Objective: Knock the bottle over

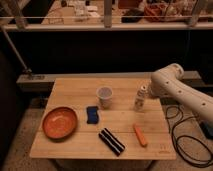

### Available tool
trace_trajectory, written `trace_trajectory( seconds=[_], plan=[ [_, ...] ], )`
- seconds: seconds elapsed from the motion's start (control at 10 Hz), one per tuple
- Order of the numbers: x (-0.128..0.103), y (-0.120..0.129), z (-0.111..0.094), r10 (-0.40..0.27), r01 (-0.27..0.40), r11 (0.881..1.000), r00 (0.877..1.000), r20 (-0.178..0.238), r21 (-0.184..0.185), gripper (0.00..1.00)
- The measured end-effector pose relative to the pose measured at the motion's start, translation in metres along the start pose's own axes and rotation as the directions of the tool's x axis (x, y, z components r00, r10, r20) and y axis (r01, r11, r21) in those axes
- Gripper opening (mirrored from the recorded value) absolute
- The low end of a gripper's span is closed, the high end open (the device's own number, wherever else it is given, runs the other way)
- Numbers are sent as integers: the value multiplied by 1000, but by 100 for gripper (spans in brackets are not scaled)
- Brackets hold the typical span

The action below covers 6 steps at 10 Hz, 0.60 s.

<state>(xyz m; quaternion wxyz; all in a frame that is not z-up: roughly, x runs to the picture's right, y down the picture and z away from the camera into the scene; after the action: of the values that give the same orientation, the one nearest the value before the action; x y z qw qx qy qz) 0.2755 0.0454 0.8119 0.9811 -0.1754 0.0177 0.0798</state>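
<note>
Bottle (141,98): upright on counter (125,120), right rear part, right of cup (104,96); not yet knocked over. Closed gripper (149,92) just beside bottle, on its right. Nothing done; remaining: sideways push to topple.

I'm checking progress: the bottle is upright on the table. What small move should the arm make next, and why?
Probably a short sideways push toward the cup. The bottle stands upright, and the shut gripper sits close beside it, on the side away from the cup, so sweeping against the bottle's upper part should tip it. Whether they touch I cannot tell.
</note>
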Motion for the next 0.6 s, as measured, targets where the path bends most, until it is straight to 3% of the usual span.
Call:
trace_trajectory(
  seconds=[0.6],
  plan=[
    [-11, -10, 9, -11, 10, 1000, 1000, 8, 28, 2]
  ],
)
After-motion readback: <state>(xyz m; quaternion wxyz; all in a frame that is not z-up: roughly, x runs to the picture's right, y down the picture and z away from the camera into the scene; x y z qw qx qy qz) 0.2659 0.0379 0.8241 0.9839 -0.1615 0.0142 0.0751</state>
